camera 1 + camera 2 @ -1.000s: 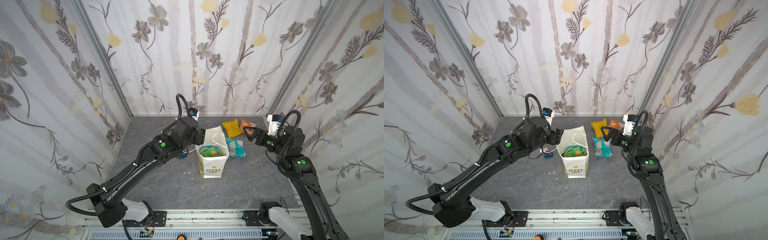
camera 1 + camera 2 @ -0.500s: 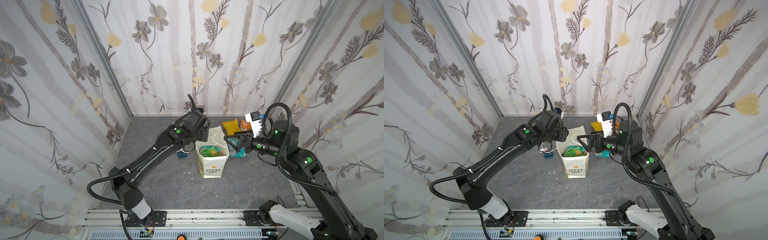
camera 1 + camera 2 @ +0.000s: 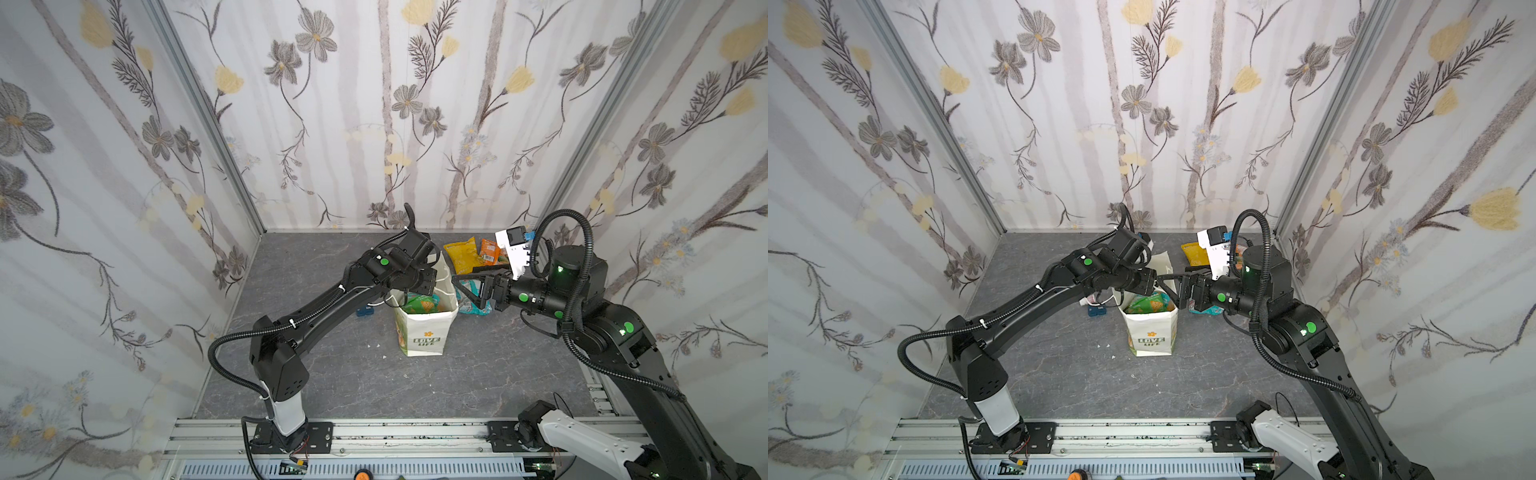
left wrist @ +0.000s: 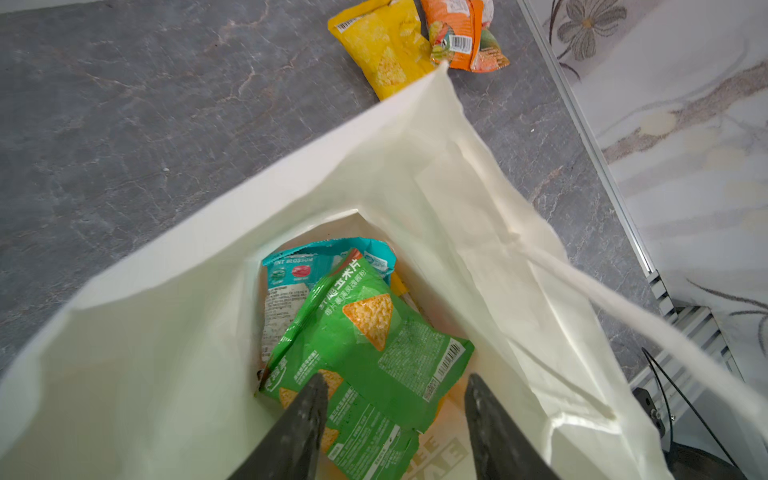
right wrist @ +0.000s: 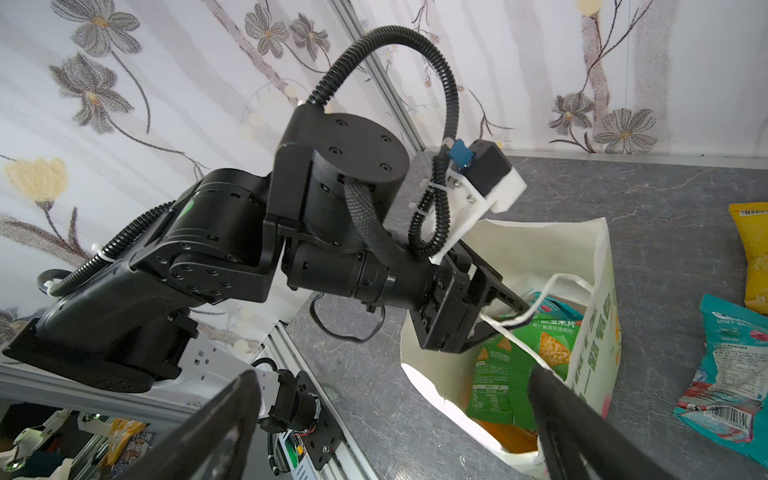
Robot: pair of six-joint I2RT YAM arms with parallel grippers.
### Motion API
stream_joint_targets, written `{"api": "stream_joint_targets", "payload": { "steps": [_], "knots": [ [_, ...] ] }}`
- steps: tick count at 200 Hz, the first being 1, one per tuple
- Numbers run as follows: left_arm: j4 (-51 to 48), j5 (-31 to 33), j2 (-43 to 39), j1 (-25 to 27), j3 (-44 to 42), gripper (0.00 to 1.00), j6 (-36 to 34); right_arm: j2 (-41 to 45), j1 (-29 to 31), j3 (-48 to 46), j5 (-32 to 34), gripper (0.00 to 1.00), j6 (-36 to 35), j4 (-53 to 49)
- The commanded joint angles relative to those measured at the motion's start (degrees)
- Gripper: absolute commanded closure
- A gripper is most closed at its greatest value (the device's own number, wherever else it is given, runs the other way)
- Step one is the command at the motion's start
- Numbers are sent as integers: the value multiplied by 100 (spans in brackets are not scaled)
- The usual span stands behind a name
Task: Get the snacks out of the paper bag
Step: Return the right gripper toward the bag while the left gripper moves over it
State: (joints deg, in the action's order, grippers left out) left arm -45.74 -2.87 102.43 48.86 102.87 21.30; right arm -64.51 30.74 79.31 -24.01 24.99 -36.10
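Paper bag point(image 3: 424, 332) stood upright mid-table point(image 3: 332, 374), mouth open. Inside it: green packet point(image 4: 374, 332) on top, one teal packet point(image 4: 291, 270) partly under it. Left gripper point(image 4: 395, 380) was at the bag mouth, fingers spread just above the green packet, nothing pinched. Right gripper point(image 5: 392, 374) was spread wide beside the bag, empty. Yellow packet point(image 3: 461, 255), orange packet point(image 3: 489, 251) and second teal packet point(image 5: 731, 365) lay on the table outside the bag.

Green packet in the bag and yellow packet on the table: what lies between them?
In the left wrist view, a teal packet, then the white wall of the paper bag, lie between the green packet and the yellow packet.
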Motion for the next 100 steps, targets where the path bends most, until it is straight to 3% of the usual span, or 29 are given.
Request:
{"api": "stream_joint_targets", "payload": {
  "steps": [1, 100],
  "knots": [
    [-141, 47, 150, 51, 38, 43, -75, 6, 6, -51, 59, 1, -21, 123],
    [-302, 521, 678, 177, -98, 28, -311, 33, 11, -147, 82, 1, -12, 158]
  ]
}}
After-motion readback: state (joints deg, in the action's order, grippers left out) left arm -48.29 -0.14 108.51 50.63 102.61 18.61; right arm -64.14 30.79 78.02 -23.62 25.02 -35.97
